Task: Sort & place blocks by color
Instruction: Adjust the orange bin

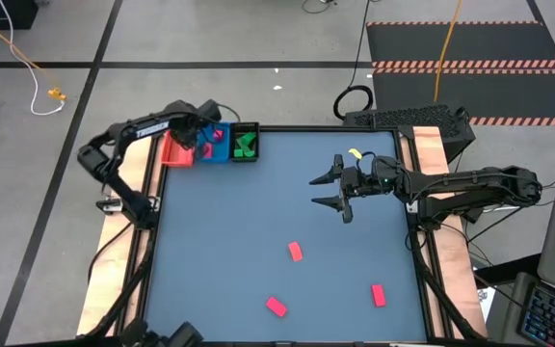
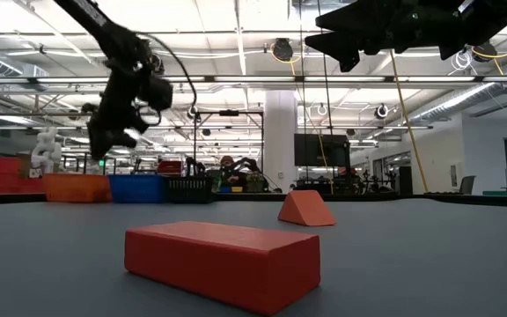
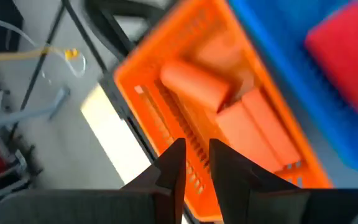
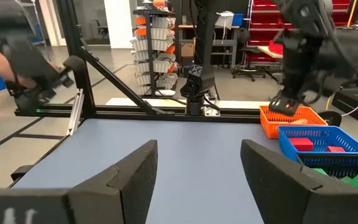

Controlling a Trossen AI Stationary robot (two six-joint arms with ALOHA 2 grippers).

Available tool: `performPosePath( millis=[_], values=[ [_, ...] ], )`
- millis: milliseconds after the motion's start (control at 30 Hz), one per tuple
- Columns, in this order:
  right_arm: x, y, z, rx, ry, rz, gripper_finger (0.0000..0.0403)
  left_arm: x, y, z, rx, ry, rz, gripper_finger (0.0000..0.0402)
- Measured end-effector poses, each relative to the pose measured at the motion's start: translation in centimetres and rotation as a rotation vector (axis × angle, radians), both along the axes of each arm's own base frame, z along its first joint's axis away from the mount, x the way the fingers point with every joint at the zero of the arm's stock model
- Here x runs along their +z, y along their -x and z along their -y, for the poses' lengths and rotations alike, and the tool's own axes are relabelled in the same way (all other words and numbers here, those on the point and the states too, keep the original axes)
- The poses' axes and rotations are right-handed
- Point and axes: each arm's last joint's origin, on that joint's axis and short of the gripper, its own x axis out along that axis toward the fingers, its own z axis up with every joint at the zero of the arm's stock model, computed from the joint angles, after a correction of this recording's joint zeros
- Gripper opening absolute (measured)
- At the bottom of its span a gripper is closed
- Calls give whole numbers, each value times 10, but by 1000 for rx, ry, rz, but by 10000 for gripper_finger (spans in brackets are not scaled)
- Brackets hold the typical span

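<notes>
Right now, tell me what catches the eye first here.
Three trays in a row at the table's far left corner, with the left hand over them, its fingers nearly shut. Three red blocks lie loose on the near half. The right hand hangs open mid-table.

My dark left arm's two-finger tool [image 3: 196,163] hangs raised at the far left, fingers nearly closed; my right arm's tool [image 1: 329,191] hovers mid-counter, spread wide.

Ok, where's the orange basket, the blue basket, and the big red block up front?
orange basket [image 3: 166,118], left wrist view, slatted side wall.
blue basket [image 4: 347,148], right wrist view, front mesh wall.
big red block [image 2: 223,262], low view, front face.
</notes>
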Motion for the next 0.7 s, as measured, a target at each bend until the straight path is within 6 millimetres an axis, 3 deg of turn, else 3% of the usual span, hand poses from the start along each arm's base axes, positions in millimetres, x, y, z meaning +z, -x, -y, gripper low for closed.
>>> performPosePath(
  millis=[200, 367, 533, 700],
  values=[
    [0, 0, 0, 0, 0, 0, 226, 41, -1, 20, -62, -98, 295, 74],
    [0, 0, 0, 0, -9, -5, 226, 59, 1, 45, -189, -191, 657, 74],
    [-4, 0, 0, -1, -20, -47, 226, 43, 7, 76, -271, -195, 958, 74],
    [-4, 0, 0, 0, -20, -46, 226, 1, 14, 107, -236, -91, 985, 74]
  ],
)
